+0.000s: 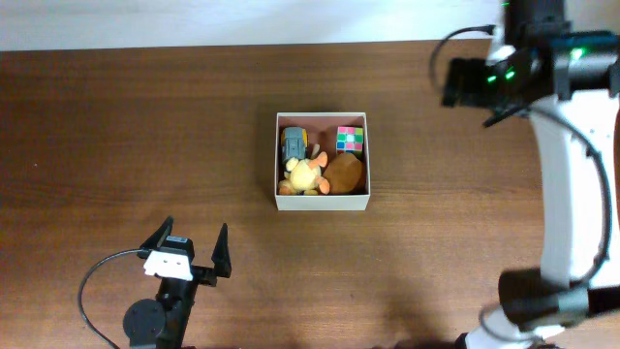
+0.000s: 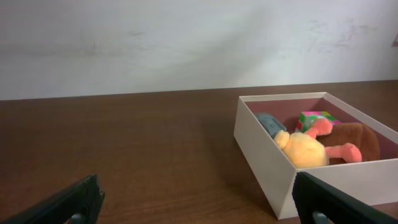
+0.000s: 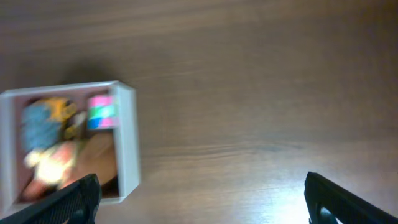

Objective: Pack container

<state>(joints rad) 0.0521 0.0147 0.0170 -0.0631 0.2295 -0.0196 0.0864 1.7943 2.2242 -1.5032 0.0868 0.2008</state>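
The container (image 1: 322,203), a white square box with a pink-brown inside, sits at mid-table. It holds a yellow plush (image 1: 302,175), a brown plush (image 1: 345,174), a colourful cube (image 1: 350,139) and a blue-grey toy (image 1: 293,143). My left gripper (image 1: 191,239) is open and empty, low above the table, front-left of the box. The left wrist view shows the box (image 2: 261,149) beyond its jaws (image 2: 196,194). My right gripper (image 3: 199,194) is open and empty, high above the table right of the box (image 3: 128,143).
The wooden table (image 1: 116,145) stretches around the box. A pale wall (image 2: 186,43) stands behind the far edge. The right arm (image 1: 567,174) runs along the right side. A cable (image 1: 92,291) loops by the left arm's base.
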